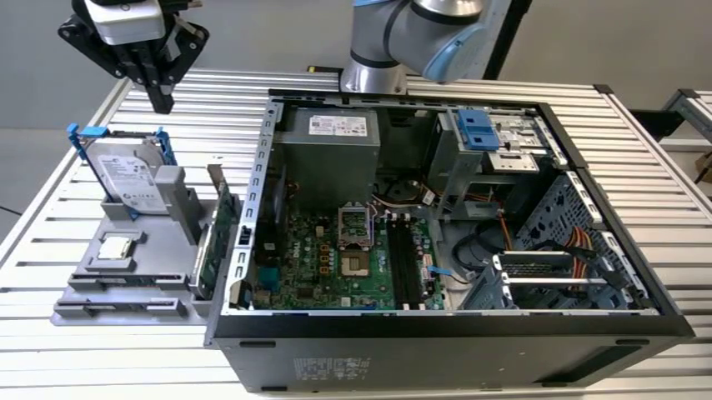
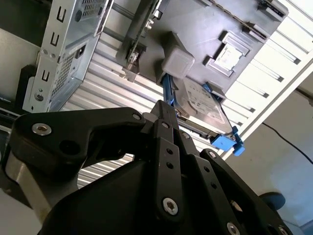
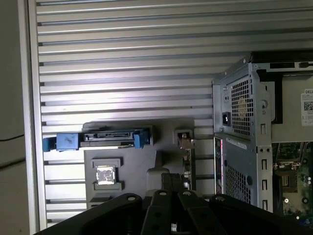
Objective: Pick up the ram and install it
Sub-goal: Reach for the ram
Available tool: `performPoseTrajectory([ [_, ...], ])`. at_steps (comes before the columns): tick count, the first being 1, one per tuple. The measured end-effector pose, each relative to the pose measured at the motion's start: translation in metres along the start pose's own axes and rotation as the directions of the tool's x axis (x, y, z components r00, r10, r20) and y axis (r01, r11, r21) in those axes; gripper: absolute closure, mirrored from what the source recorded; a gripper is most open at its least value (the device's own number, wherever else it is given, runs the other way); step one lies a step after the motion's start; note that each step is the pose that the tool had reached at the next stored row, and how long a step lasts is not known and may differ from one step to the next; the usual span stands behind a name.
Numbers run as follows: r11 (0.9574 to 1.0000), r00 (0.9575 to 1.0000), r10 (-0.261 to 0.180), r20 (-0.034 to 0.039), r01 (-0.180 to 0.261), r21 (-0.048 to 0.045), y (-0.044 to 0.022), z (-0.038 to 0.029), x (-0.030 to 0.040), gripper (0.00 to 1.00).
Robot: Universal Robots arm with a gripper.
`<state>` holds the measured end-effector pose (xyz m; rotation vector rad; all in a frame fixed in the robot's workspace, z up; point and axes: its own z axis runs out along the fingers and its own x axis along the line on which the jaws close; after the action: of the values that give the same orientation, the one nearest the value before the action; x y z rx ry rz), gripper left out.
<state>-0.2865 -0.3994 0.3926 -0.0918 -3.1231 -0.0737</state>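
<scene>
While fingers (image 1: 162, 105) hang pressed together, empty, above holder (image 1: 125, 293) | ram (image 1: 205, 250) seemingly on edge, long axis along case (image 1: 445, 337) wall.

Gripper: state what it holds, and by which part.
Nothing. The gripper is shut with nothing between its fingers, up in the air near the hard drive.

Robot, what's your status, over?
Black gripper, jaws shut, empty, hovering near silver hard drive. Thin green ram stick upright in grey holder, untouched.
</scene>
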Motion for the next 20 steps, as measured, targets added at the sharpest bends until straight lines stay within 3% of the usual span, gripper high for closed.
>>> performPoseTrajectory([
  [8,1.0,1.0,0.0,0.0,0.0,-0.0001,-0.0002,0.0001,0.0031,1.0],
  [20,1.0,1.0,0.0,0.0,0.0,0.0,-0.0015,0.0003,0.0209,1.0],
])
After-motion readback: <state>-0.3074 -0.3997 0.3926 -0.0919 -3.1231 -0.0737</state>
